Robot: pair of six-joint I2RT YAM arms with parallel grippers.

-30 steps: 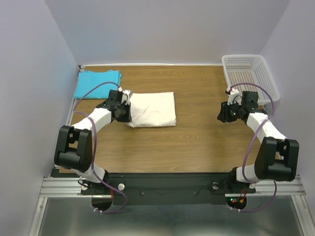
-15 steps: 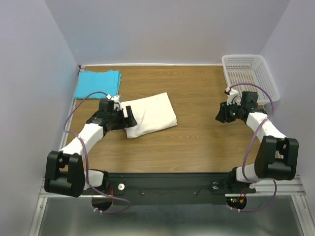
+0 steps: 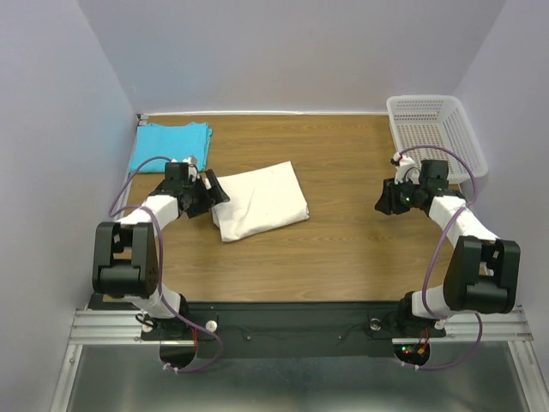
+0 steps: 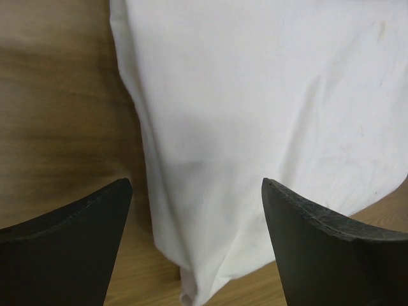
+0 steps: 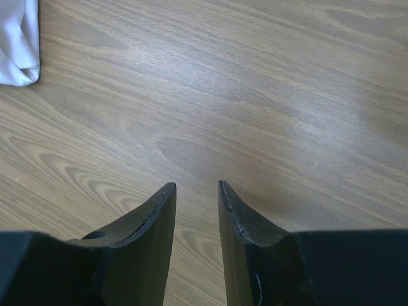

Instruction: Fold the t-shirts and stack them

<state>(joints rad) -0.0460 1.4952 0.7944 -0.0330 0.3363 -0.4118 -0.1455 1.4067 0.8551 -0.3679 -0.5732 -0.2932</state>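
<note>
Left gripper [image 3: 212, 190]: fingers stood wide apart, holding nothing, at the shirt's left edge.
Cream-white t-shirt [image 3: 262, 199]: lay folded and askew on the wooden table [image 3: 343, 245], just ahead of those fingers (not pinched).
Turquoise t-shirt [image 3: 171, 142]: lay folded in the far left corner, behind the left gripper.
Right gripper [image 3: 383, 201]: narrowly parted, empty, well apart from both shirts.

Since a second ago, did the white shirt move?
Yes. The white shirt has turned: once square with the table's back edge, it now lies slanted, its left end swung away from that edge.
</note>
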